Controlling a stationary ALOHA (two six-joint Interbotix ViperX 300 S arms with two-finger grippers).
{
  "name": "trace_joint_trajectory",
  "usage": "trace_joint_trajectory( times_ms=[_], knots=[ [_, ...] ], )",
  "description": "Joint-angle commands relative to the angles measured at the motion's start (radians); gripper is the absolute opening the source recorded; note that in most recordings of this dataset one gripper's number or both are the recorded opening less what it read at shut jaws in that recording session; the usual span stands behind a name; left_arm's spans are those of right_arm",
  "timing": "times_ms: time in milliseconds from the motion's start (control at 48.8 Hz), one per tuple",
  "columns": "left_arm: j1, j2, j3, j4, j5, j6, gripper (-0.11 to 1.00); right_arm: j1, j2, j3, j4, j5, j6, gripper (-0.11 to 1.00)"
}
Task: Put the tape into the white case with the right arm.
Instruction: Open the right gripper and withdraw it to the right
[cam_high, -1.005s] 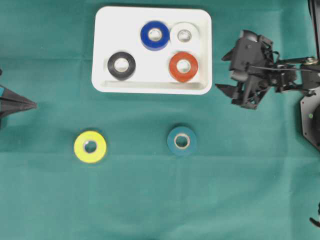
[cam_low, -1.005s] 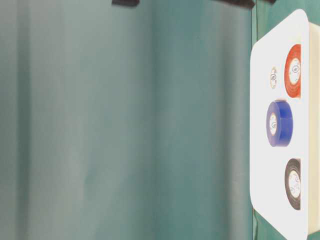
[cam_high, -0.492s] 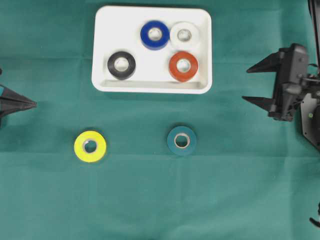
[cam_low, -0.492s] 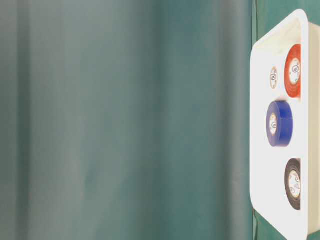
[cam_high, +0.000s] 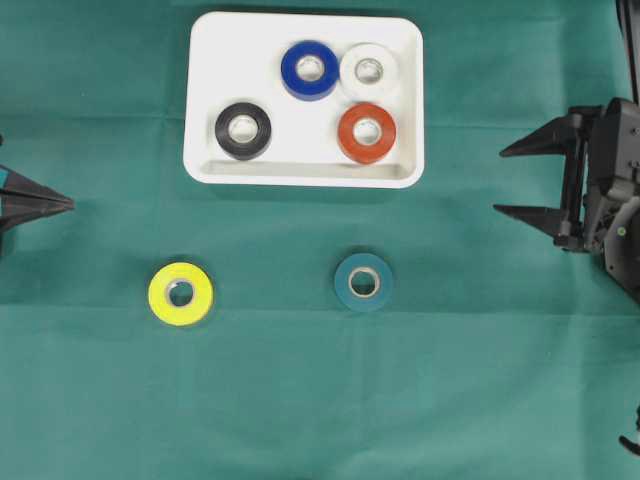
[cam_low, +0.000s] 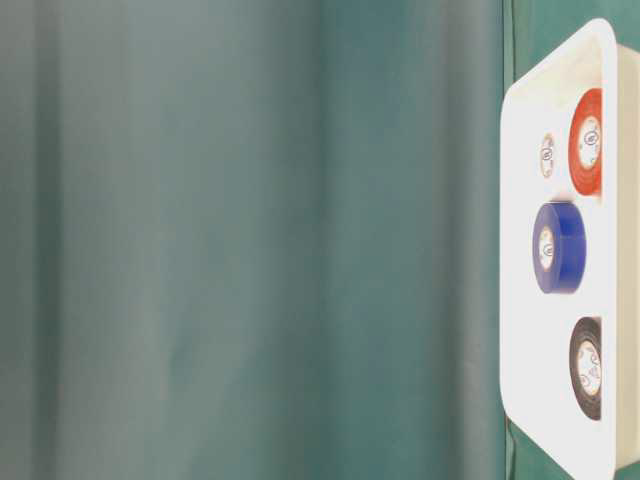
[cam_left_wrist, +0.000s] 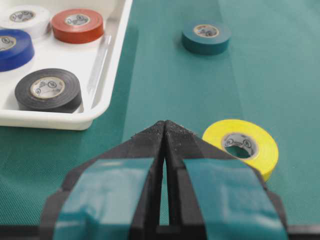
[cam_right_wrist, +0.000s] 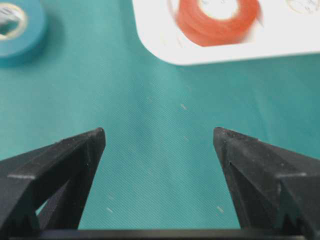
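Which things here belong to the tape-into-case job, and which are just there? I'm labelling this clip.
Job:
- shallow white plastic case, holding blue, white, black and red tape rolls
- teal tape roll and yellow tape roll, on the cloth outside it
- right gripper, jaws open, empty

Just there:
- left gripper, jaws shut
- green cloth

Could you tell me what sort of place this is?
Probably a robot lab bench: a teal cloth-covered table, two black pointed grippers, left gripper and right gripper, and a shallow white plastic case holding coloured tape rolls.
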Motion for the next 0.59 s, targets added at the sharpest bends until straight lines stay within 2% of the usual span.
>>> trace_joint_trajectory(
  times_ms=[0,144,349,574],
  knots=[
    [0.003,0.008,-0.014,0.000,-0.005,0.000,0.00,0.014,0.003,-0.003,-0.003,-0.071,-0.002,0.80],
    [0.003,0.008,-0.012,0.000,-0.005,0.000,0.00,0.072,0.005,0.020,-0.003,-0.132,-0.003,0.79],
    [0.003,0.008,-0.012,0.000,-0.003,0.000,0.00,0.193,0.005,0.018,-0.003,-0.083,-0.002,0.76],
    [0.003,0.008,-0.012,0.000,-0.003,0.000,0.00,0.222,0.028,-0.012,-0.003,-0.031,-0.006,0.76]
  ],
)
